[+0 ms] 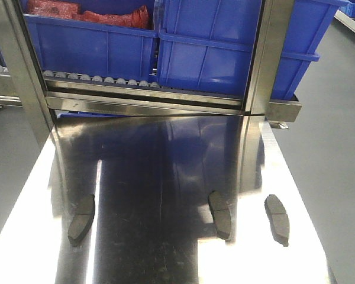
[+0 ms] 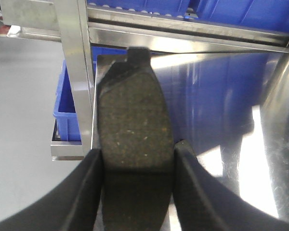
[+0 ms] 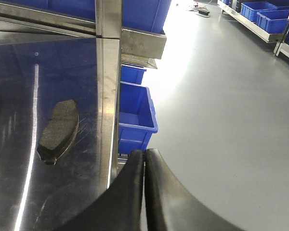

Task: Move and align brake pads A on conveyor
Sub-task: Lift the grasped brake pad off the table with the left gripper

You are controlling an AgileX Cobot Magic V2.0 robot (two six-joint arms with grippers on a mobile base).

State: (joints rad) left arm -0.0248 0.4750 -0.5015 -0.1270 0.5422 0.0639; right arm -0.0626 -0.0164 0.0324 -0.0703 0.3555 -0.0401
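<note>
In the left wrist view a dark grey brake pad [image 2: 135,110] points away from me, end tab at the far end. My left gripper [image 2: 139,148] is shut on its sides, near the steel table's [image 2: 216,120] left edge. Three more brake pads lie on the shiny table: left [image 1: 81,220], middle [image 1: 220,214] and right [image 1: 277,219]. The right wrist view shows that right pad [image 3: 58,130] to the left of my right gripper [image 3: 144,151]. That gripper is shut on nothing and sits at the table's right edge. No gripper appears in the front view. The conveyor is the shiny table.
Blue bins [image 1: 225,53] stand on a roller rack behind the table, between steel posts [image 1: 266,65]. One left bin holds red bags [image 1: 89,13]. More blue bins [image 3: 135,110] sit under the table's right edge. Grey floor [image 3: 221,120] lies to the right.
</note>
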